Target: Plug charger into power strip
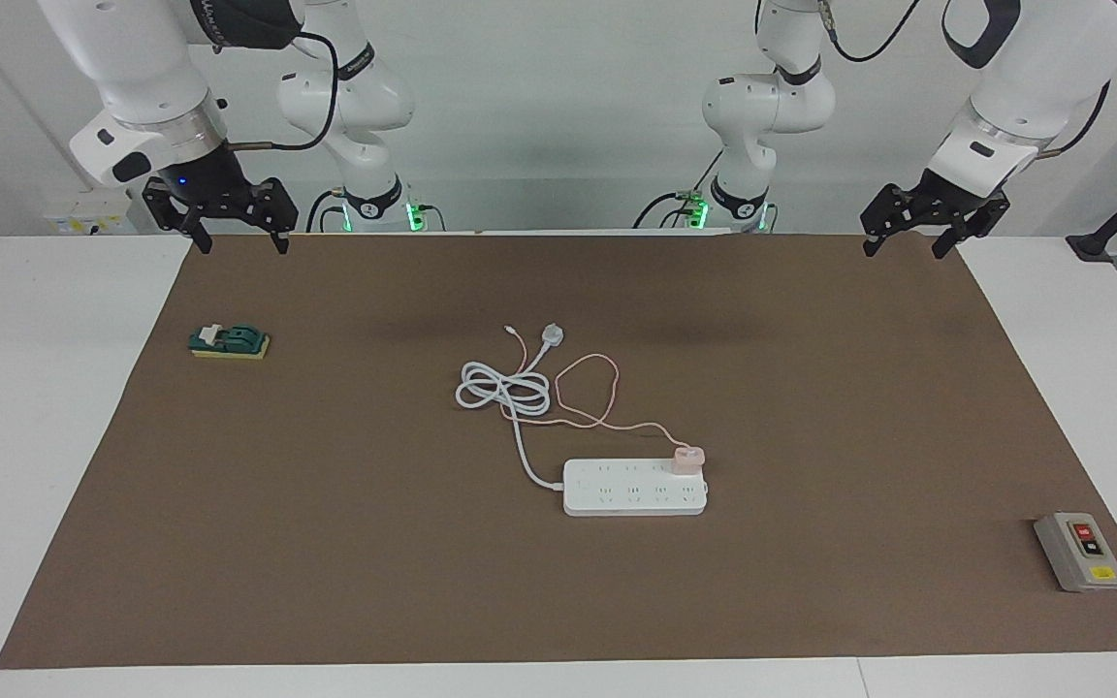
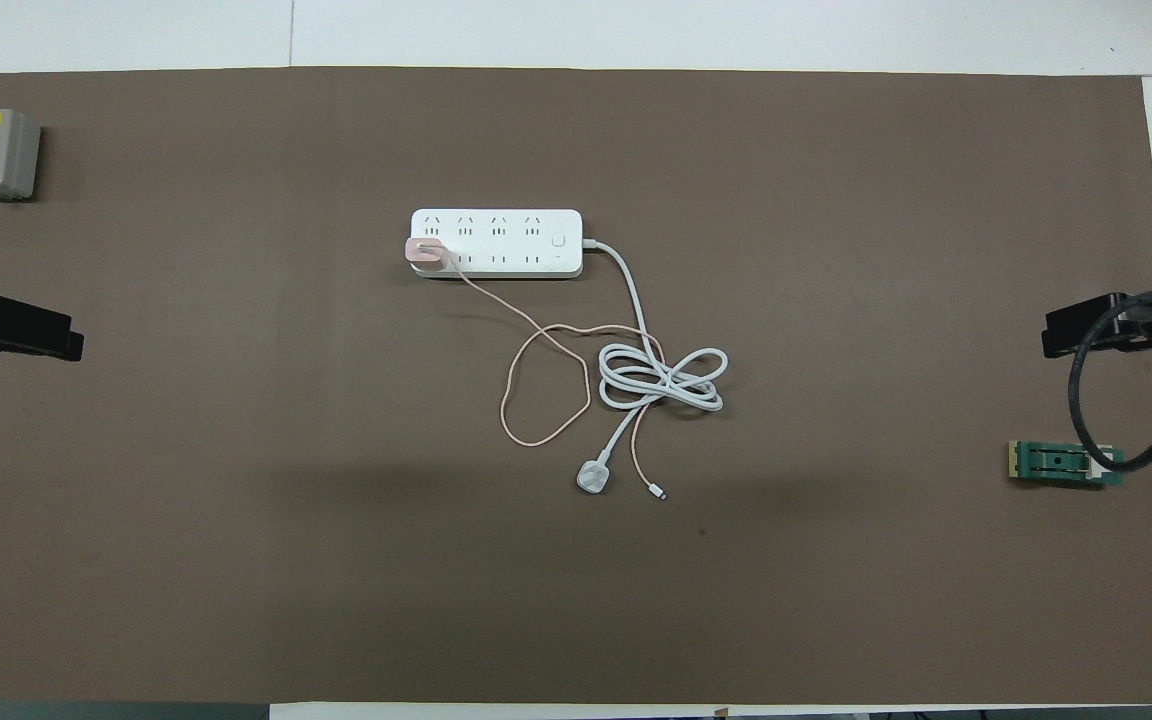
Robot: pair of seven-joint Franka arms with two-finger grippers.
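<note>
My left gripper (image 1: 908, 242) hangs with its fingers spread and nothing in them, over the mat's (image 1: 326, 543) edge by my base, at about two o'clock of the table's middle in the facing view. My right gripper (image 1: 234, 237) is the same, released and empty, over the mat's other corner at about ten o'clock. Both of my arms are well apart from the work, and I judge that the right one waits, while my left gripper still turns a little.

Going outward to the middle of the mat, the charger (image 1: 688, 458) sits on the power strip (image 1: 634, 488), at the strip's end toward my left arm, in the row of sockets nearer to me. It stands upright and its prongs do not show, so I judge that it is already plugged in. How deep it is seated I cannot tell. I think the task is done, or almost done; at most a press from above is left.

The pink cable (image 1: 586, 388) runs from the charger toward me in one loose loop, and its small free end lies near the white plug (image 1: 552, 335). The white cord (image 1: 505, 388) of the strip lies coiled beside that loop.

Now I count: two grippers, one charger, one power strip, one white plug, one pink cable, one white cord. At the mat's sides lie one grey switch box (image 1: 1079, 552), at about four o'clock, and one green block (image 1: 229, 341), at about ten o'clock.
</note>
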